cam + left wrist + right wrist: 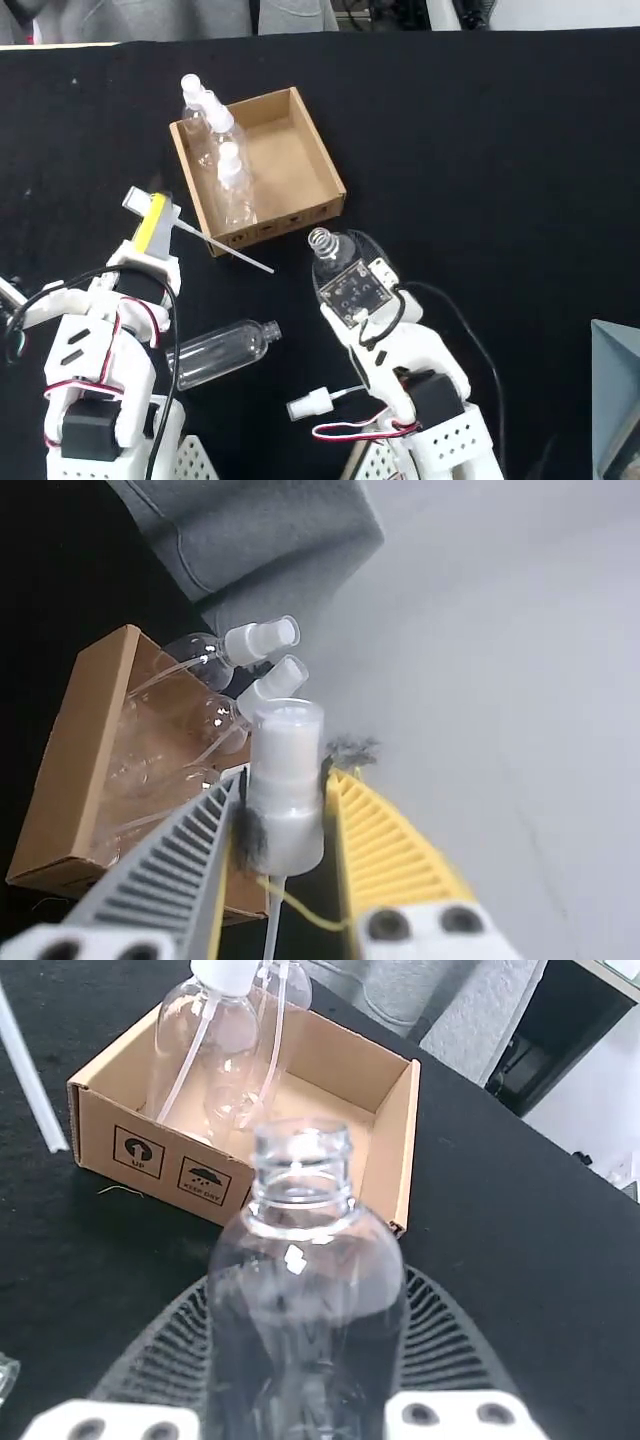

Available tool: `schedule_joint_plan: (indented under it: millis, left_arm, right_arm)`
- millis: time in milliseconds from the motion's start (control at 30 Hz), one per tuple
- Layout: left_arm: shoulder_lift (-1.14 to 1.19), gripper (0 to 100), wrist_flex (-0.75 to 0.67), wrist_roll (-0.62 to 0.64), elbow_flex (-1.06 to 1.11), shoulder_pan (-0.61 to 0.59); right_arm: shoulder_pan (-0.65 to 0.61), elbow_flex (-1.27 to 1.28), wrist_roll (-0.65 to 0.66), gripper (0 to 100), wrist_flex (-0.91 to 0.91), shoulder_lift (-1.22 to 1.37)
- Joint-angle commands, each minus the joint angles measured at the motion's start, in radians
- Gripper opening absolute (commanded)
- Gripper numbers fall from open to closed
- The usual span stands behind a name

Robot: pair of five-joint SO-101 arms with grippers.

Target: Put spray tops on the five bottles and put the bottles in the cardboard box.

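Left gripper point(285, 790) is clamped on a spray top point(286, 735) beside the cardboard box point(321, 150). Right gripper point(305, 1295) grips an uncapped bottle point(300, 1190) near that box.

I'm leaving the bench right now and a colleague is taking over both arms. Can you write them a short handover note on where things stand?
The left gripper is shut on a spray top, beside the cardboard box.
The right gripper is shut on an open bottle, just in front of the box.
Done: three capped bottles lie in the box.
Left: cap the held bottle and box it. Then do the same with the bare bottle lying on the table between the arms and the loose spray top by the right arm's base.
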Motion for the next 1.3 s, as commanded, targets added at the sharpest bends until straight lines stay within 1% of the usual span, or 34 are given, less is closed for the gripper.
schedule_joint_plan:
  millis: [0,367,533,733,933,1067,1267]
  left_arm:
    - [-0.006,3,-0.026,0.009,-0.019,-0.008]
    - [-0.006,3,-0.026,0.009,-0.018,-0.008]
    - [-0.006,3,-0.026,0.009,-0.018,-0.008]
    - [-0.006,3,-0.028,0.009,-0.027,0.001]
    - [-0.006,3,-0.135,0.009,-0.010,0.004]
    - [-0.006,3,-0.172,0.009,0.016,0.056]
    - [-0.006,3,-0.167,0.005,0.021,0.116]
  right_arm:
    - [-0.025,-0.004,0.014,9.6,0.003,-0.045]
    - [-0.025,-0.004,0.015,9.7,0.018,-0.045]
    - [-0.025,-0.004,0.126,9.6,0.038,-0.047]
    - [-0.040,-0.004,0.137,9.6,0.040,-0.044]
    - [-0.106,-0.004,0.140,9.6,0.083,-0.047]
    - [-0.106,-0.004,0.140,9.6,0.083,-0.047]
    - [-0.106,-0.004,0.140,9.6,0.083,-0.047]
